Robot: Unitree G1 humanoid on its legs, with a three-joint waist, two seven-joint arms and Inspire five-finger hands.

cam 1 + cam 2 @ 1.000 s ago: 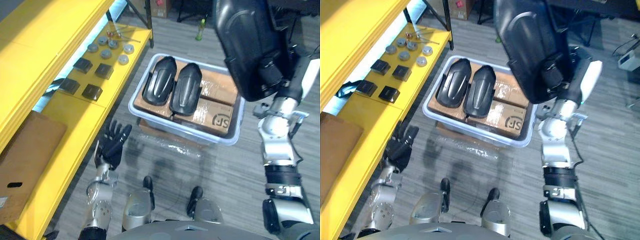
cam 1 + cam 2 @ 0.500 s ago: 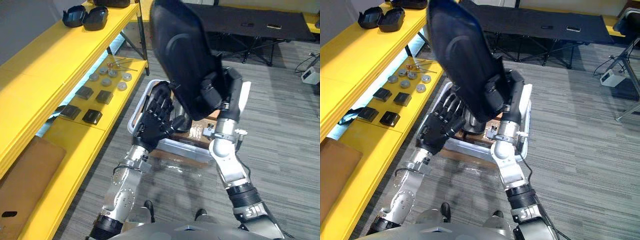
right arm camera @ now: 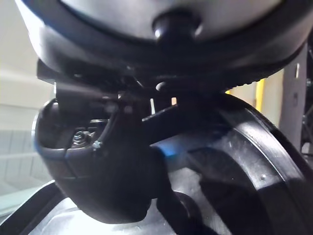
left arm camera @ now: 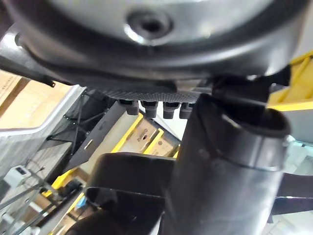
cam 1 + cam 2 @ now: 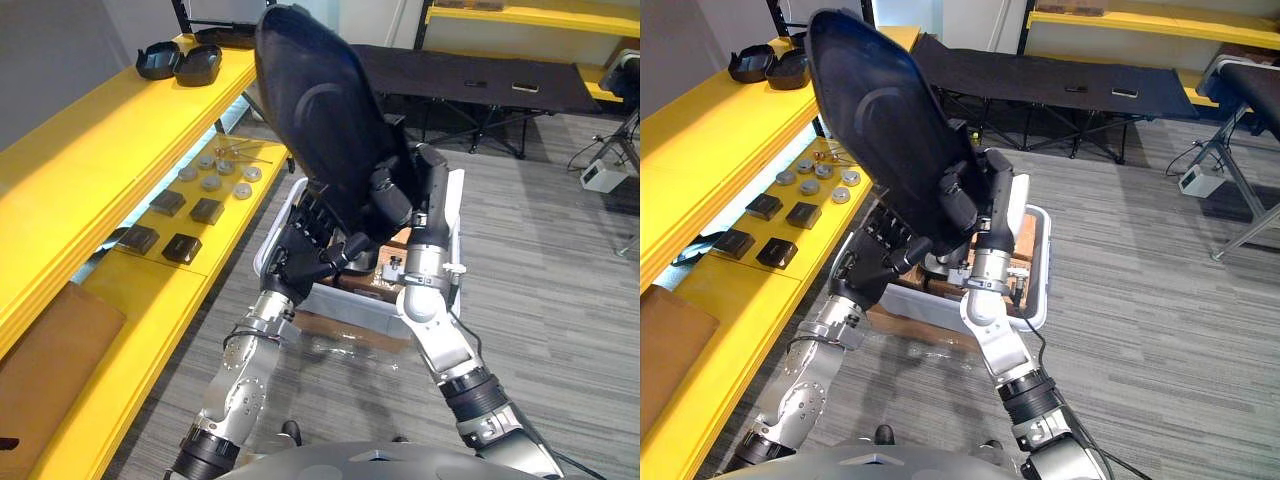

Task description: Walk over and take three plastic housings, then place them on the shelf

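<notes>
A large black plastic housing (image 5: 318, 110) is held upright in front of me, above the white bin (image 5: 1042, 262). My right hand (image 5: 400, 195) is shut on the housing's lower edge. My left hand (image 5: 303, 250) is raised under the housing, its straight fingers (image 4: 146, 107) against the underside. Two more black housings (image 5: 180, 62) lie side by side at the far end of the yellow shelf's top level (image 5: 90, 150), to my left.
On the lower shelf level lie several dark square parts (image 5: 185, 225) and small metal discs (image 5: 215, 170). A cardboard sheet (image 5: 45, 350) rests at its near end. Cardboard boxes fill the bin. A black folding cot (image 5: 470, 80) stands behind it.
My right hand has carried the housing left, towards the shelf. My left hand has risen from beside my leg to the housing's underside. The camera has tilted up.
</notes>
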